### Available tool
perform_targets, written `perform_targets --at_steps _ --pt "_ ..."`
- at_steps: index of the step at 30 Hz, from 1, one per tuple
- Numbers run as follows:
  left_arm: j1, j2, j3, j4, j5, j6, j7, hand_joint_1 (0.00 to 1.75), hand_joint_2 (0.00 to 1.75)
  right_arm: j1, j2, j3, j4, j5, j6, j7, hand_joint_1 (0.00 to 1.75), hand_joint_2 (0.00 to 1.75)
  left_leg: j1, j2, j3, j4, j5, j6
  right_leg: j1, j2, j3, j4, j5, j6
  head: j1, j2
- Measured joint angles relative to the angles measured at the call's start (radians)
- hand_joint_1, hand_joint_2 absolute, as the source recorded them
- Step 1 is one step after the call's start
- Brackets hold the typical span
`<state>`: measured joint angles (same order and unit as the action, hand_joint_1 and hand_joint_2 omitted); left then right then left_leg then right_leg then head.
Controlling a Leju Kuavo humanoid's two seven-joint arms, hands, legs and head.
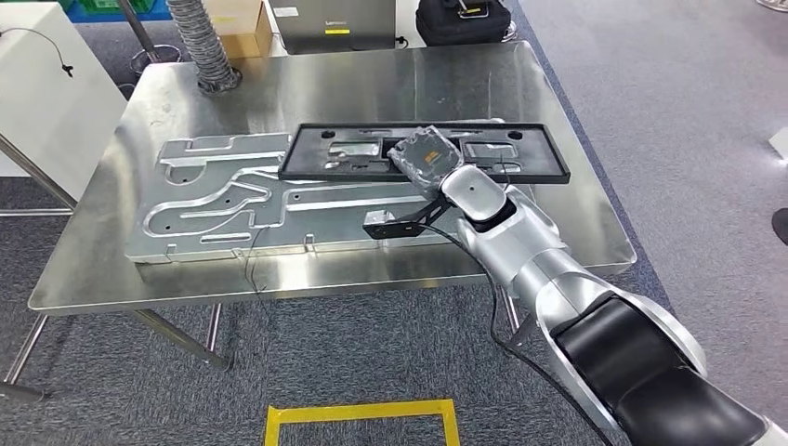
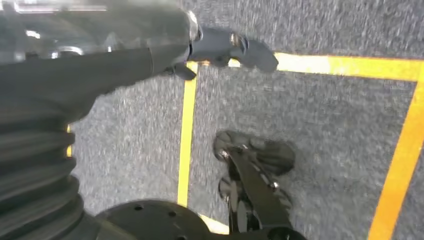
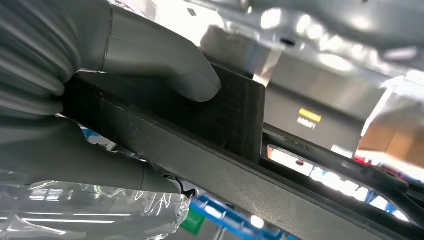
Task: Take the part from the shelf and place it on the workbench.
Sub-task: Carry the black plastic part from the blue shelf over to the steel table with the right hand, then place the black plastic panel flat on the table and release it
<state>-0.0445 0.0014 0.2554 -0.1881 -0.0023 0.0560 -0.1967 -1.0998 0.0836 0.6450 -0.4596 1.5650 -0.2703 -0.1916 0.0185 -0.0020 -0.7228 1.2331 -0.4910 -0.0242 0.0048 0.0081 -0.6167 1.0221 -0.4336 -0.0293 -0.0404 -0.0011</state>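
The black part (image 1: 372, 158), a long flat frame with cutouts, is being held over the steel workbench (image 1: 576, 214) by the right hand (image 1: 426, 160), just above centre of the head view. Its near edge is being gripped, hand wrapped in a clear plastic cover; whether the part is touching the surface below cannot be told. In the right wrist view the grey thumb (image 3: 165, 60) is being pressed on one face of the black part's rail (image 3: 200, 145), with other fingers (image 3: 90, 165) clamped under the opposite face, so the part is being pinched between them. The right arm (image 1: 558, 279) is being extended from the lower right of the head view up toward centre. A large silver stamped metal panel (image 1: 223, 200) is lying flat on the workbench, left of centre, and the black part is sitting over its upper right portion. A grey ribbed hose (image 1: 204, 46) is being seen at the upper left, standing on the bench's far edge. The left hand (image 2: 230, 47) is being shown in the left wrist view hanging over grey carpet (image 2: 325, 125) with yellow floor tape (image 2: 186, 130); nothing is being held, and whether its fingers are spread or curled cannot be told from the blur.
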Motion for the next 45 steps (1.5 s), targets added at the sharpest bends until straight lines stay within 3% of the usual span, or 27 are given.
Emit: perform_targets --at_steps 2,3,5,8,9,12,14,15,16,18,20,22,24,27,28,29,30,32,34,38,40,43,44,45 --pt "0.001 0.0 0.001 0.0 0.0 0.003 -0.001 0.0 1.75 -0.001 0.009 0.014 0.02 -0.001 0.006 -0.002 1.75 1.75 -0.006 0.0 0.06 -0.135 0.061 0.016 0.005 0.004 0.005 0.001 -0.005 0.003 0.0 0.0" --pt "0.001 0.0 0.002 0.0 0.001 0.004 -0.004 0.0 1.75 -0.002 0.012 0.018 0.029 -0.003 0.007 -0.003 1.75 1.75 -0.01 0.0 0.082 -0.182 0.075 0.022 0.006 0.006 0.006 0.001 -0.007 0.007 0.0 0.0" --pt "0.001 0.0 0.003 0.0 0.0 0.006 -0.014 0.0 1.75 -0.002 0.014 0.025 0.048 -0.005 0.008 -0.005 1.75 1.75 -0.015 -0.001 0.095 -0.208 0.074 0.026 0.006 0.005 0.004 0.0 -0.008 0.016 0.0 0.0" --pt "0.004 -0.001 0.005 0.0 -0.005 0.006 -0.031 0.0 1.75 0.001 0.013 0.029 0.067 -0.006 0.005 -0.009 1.75 1.75 -0.009 0.001 0.103 -0.222 0.08 0.035 0.006 0.003 -0.001 0.017 -0.024 0.033 0.0 0.0" --pt "0.004 -0.001 0.005 0.0 -0.008 0.005 -0.035 0.0 1.75 0.001 0.012 0.031 0.072 -0.006 0.004 -0.01 1.75 1.75 -0.006 0.002 0.106 -0.227 0.081 0.039 0.004 0.003 -0.017 0.053 -0.047 0.038 0.0 0.0" --pt "0.004 -0.001 0.005 0.0 -0.012 -0.002 -0.043 0.0 1.75 0.007 0.007 0.035 0.088 -0.007 0.001 -0.012 1.75 1.75 -0.005 0.003 0.108 -0.228 0.081 0.045 -0.008 0.002 -0.11 0.243 -0.132 0.053 0.0 0.0" --pt "0.004 -0.001 0.005 0.0 -0.015 -0.009 -0.051 0.0 1.75 0.019 0.002 0.038 0.099 -0.01 -0.01 -0.021 1.75 1.75 -0.004 0.003 0.109 -0.228 0.079 0.045 -0.016 0.0 -0.135 0.283 -0.127 0.06 0.0 0.0" --pt "0.004 -0.002 0.005 0.0 -0.016 -0.013 -0.055 0.0 1.75 0.025 -0.002 0.04 0.103 -0.012 -0.022 -0.026 1.75 1.75 -0.004 0.002 0.11 -0.226 0.077 0.043 -0.02 -0.001 -0.121 0.248 -0.099 0.063 0.0 0.0" --pt "0.004 -0.002 0.005 0.0 -0.017 -0.016 -0.058 0.0 1.75 0.031 -0.006 0.041 0.106 -0.014 -0.038 -0.031 1.75 1.75 -0.003 0.002 0.111 -0.223 0.074 0.04 -0.023 -0.004 -0.089 0.178 -0.059 0.064 0.0 0.0" --pt "0.004 -0.001 0.005 0.0 -0.018 -0.021 -0.064 0.0 1.75 0.042 -0.015 0.043 0.11 -0.021 -0.079 -0.033 1.75 1.75 -0.004 0.001 0.11 -0.215 0.068 0.031 -0.023 -0.007 -0.029 0.05 -0.008 0.061 0.0 0.0" --pt "0.004 -0.001 0.005 0.0 -0.021 -0.022 -0.07 0.0 1.75 0.058 -0.022 0.043 0.113 -0.027 -0.118 -0.034 1.75 1.75 -0.006 0.001 0.11 -0.213 0.065 0.02 -0.018 -0.007 -0.01 0.007 -0.002 0.05 0.0 0.0" --pt "0.004 0.0 0.005 0.0 -0.025 -0.021 -0.075 0.0 1.75 0.079 -0.03 0.043 0.117 -0.031 -0.141 -0.034 0.87 0.87 -0.005 0.001 0.112 -0.216 0.063 0.009 -0.017 -0.006 -0.008 0.003 0.0 0.036 0.0 0.0" --pt "0.004 0.0 0.005 0.0 -0.032 -0.017 -0.077 0.0 1.75 0.093 -0.036 0.043 0.12 -0.038 -0.156 -0.034 0.0 0.0 -0.003 0.001 0.101 -0.187 0.04 0.0 -0.02 -0.005 -0.002 -0.005 0.004 0.022 0.0 0.0" --pt "0.003 0.0 0.004 0.0 -0.042 0.003 -0.076 0.0 1.75 0.112 -0.04 0.043 0.124 -0.058 -0.186 -0.04 0.0 0.0 -0.001 0.001 0.022 -0.008 -0.048 -0.008 -0.019 -0.003 0.003 -0.009 0.004 0.011 0.0 0.0" --pt "0.003 0.0 0.004 0.0 -0.044 0.01 -0.075 0.0 1.75 0.122 -0.041 0.043 0.126 -0.064 -0.193 -0.044 0.0 0.0 -0.001 0.001 -0.005 0.047 -0.065 -0.009 -0.017 -0.003 0.004 -0.009 0.003 0.009 0.0 0.0" --pt "0.004 0.001 0.004 0.0 -0.045 0.014 -0.072 0.0 1.75 0.13 -0.043 0.043 0.128 -0.068 -0.196 -0.047 0.0 0.0 -0.001 0.001 -0.018 0.069 -0.064 -0.009 -0.015 -0.002 0.004 -0.008 0.002 0.009 0.0 0.0" --pt "0.005 0.001 0.004 0.0 -0.047 0.016 -0.069 0.0 1.75 0.137 -0.044 0.043 0.13 -0.072 -0.198 -0.05 0.0 0.0 -0.001 0.001 -0.01 0.049 -0.042 -0.008 -0.014 -0.001 0.005 -0.006 0.001 0.009 0.0 0.0" --pt "0.005 0.001 0.003 0.0 -0.05 0.022 -0.063 0.0 1.75 0.143 -0.047 0.042 0.132 -0.079 -0.202 -0.054 0.0 0.0 -0.001 0.001 0.052 -0.082 0.023 0.0 -0.014 0.002 0.007 -0.003 -0.003 0.013 0.0 0.0" --pt "0.003 0.001 0.003 0.0 -0.052 0.031 -0.058 0.0 1.75 0.144 -0.049 0.04 0.133 -0.09 -0.21 -0.061 0.0 0.0 -0.005 0.001 0.106 -0.189 0.057 0.009 -0.011 0.004 0.006 0.0 -0.006 0.021 0.0 0.0" --pt "0.004 0.0 0.002 0.0 -0.052 0.047 -0.053 0.0 0.0 0.153 -0.052 0.027 0.136 -0.116 -0.239 -0.081 0.0 0.0 -0.005 0.0 0.118 -0.214 0.06 0.027 -0.009 0.005 0.006 0.004 -0.011 0.042 0.0 0.0" --pt "0.004 -0.001 0.003 0.0 -0.052 0.05 -0.054 0.0 0.0 0.156 -0.053 0.013 0.137 -0.139 -0.275 -0.098 0.0 0.0 -0.001 0.001 0.12 -0.221 0.065 0.037 -0.01 0.003 -0.019 0.059 -0.049 0.052 0.0 0.0" --pt "0.004 -0.002 0.003 0.0 -0.053 0.055 -0.055 0.0 0.0 0.172 -0.054 -0.019 0.132 -0.214 -0.359 -0.153 0.0 0.0 -0.002 0.002 0.119 -0.22 0.065 0.043 -0.013 0.001 -0.106 0.247 -0.136 0.062 0.0 0.0" --pt "0.004 -0.002 0.004 0.0 -0.054 0.056 -0.054 0.0 0.0 0.183 -0.054 -0.036 0.118 -0.251 -0.383 -0.183 0.0 0.0 -0.002 0.001 0.119 -0.219 0.065 0.043 -0.014 0.001 -0.121 0.277 -0.139 0.063 0.0 0.0" --pt "0.004 -0.003 0.004 0.0 -0.054 0.058 -0.053 0.0 0.0 0.194 -0.054 -0.059 0.096 -0.291 -0.401 -0.215 0.0 0.0 -0.002 0.001 0.119 -0.218 0.064 0.043 -0.015 0.0 -0.117 0.269 -0.123 0.063 0.0 0.0"
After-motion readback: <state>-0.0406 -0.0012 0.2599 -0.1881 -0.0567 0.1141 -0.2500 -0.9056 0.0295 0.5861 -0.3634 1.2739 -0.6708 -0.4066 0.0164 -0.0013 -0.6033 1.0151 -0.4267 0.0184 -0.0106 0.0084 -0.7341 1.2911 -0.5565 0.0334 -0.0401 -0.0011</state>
